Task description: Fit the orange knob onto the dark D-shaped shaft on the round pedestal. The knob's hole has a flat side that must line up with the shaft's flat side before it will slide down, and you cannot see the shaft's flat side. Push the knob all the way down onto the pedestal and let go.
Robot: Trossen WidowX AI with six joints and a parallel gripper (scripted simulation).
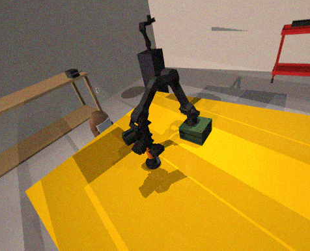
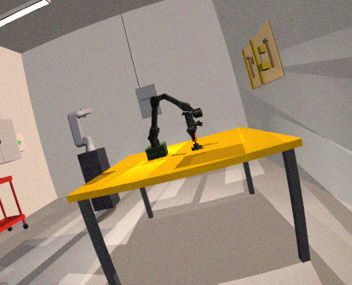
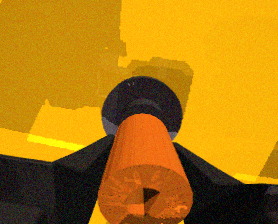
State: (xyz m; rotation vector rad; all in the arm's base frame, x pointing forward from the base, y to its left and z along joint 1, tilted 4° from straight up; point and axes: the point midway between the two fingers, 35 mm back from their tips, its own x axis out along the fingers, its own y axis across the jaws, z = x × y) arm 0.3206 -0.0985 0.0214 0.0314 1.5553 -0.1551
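My gripper (image 1: 148,150) (image 2: 194,133) (image 3: 142,144) points down and is shut on the orange knob (image 1: 150,154) (image 2: 196,138) (image 3: 142,142). The knob stands roughly upright between the fingers; its near end face shows a small dark notch in the wrist view. The dark round pedestal (image 1: 153,164) (image 2: 197,148) (image 3: 115,107) stands on the table directly below the knob. The knob's far end overlaps the pedestal's middle in the wrist view and hides the shaft. A short dark stretch shows between knob and pedestal in the exterior view. Whether the knob touches the shaft, I cannot tell.
The arm's green base block (image 1: 195,132) (image 2: 156,151) stands on the yellow table (image 1: 170,217) (image 2: 230,158), to one side of the pedestal. Shadows of the arm fall around the pedestal. A wooden shelf, a red cart and another arm on a dark stand are away from the table.
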